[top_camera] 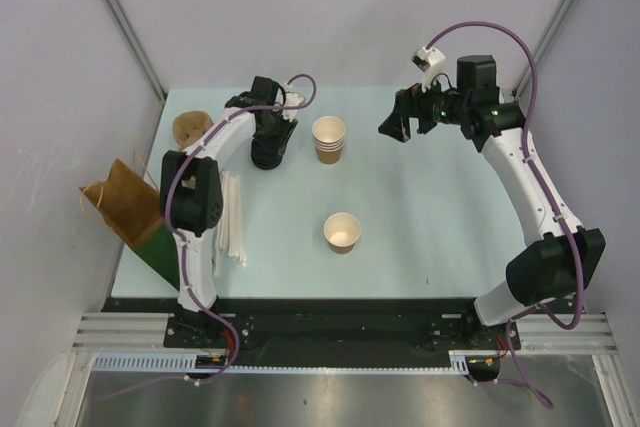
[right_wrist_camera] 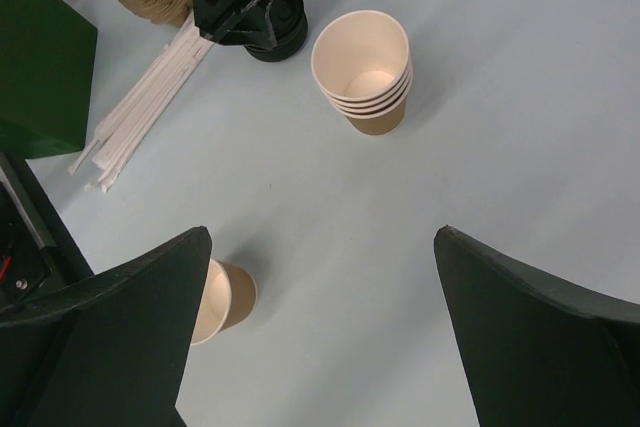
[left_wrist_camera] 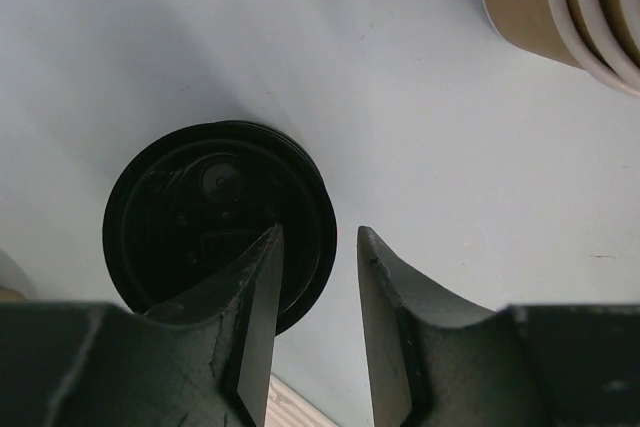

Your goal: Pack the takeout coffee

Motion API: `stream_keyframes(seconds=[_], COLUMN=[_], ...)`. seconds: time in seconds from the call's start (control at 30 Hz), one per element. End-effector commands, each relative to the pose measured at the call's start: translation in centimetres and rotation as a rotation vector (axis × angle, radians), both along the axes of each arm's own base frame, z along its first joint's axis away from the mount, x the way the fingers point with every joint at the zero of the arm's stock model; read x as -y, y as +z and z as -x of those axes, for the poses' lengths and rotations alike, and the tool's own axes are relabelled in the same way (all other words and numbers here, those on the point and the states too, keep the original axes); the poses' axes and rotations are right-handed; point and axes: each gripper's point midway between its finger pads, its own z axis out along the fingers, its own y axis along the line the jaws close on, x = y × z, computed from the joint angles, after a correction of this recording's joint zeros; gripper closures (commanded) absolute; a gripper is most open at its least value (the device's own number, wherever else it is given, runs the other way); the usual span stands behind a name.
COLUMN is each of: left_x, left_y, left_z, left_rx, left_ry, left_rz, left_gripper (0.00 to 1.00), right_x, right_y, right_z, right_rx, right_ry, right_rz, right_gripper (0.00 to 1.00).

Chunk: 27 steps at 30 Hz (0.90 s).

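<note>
The takeout coffee cup (top_camera: 342, 232), a single tan paper cup with a cream inside, stands lidless in the middle of the table; the right wrist view catches it beside the left finger (right_wrist_camera: 222, 299). A round black lid (left_wrist_camera: 205, 227) lies at the back left (top_camera: 266, 159). My left gripper (left_wrist_camera: 320, 232) hangs right over it (top_camera: 270, 137), jaws narrowly apart, one finger across the lid and the lid's right rim showing in the gap. My right gripper (top_camera: 397, 127) hovers wide open at the back right, nothing between its fingers (right_wrist_camera: 322, 237).
A stack of nested tan cups (top_camera: 329, 139) stands just right of the lid. White straws (top_camera: 232, 217) lie along the left arm. A paper bag (top_camera: 120, 197), green outside and brown inside, sits at the left edge, brown sleeves (top_camera: 188, 127) behind it.
</note>
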Motion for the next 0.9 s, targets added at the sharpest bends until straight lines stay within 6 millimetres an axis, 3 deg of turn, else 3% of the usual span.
stream_keyframes(seconds=[0.0, 0.3, 0.7, 0.87], left_x=[0.5, 0.1, -0.1, 0.2], left_y=[0.8, 0.1, 0.0, 0.9], left_z=[-1.3, -1.7, -1.9, -1.7], left_rx=[0.04, 0.04, 0.042, 0.047], left_ry=[-0.016, -0.004, 0.002, 0.001], left_rz=[-0.005, -0.023, -0.035, -0.016], left_gripper=[0.61, 0.71, 0.74, 0.86], right_x=[-0.1, 0.0, 0.1, 0.1], right_y=[0.6, 0.5, 0.6, 0.9], right_z=[0.0, -0.3, -0.4, -0.3], right_rx=[0.006, -0.013, -0.019, -0.015], right_ry=[0.011, 0.01, 0.014, 0.014], right_rz=[-0.024, -0.045, -0.061, -0.067], right_gripper=[0.0, 0.0, 0.0, 0.0])
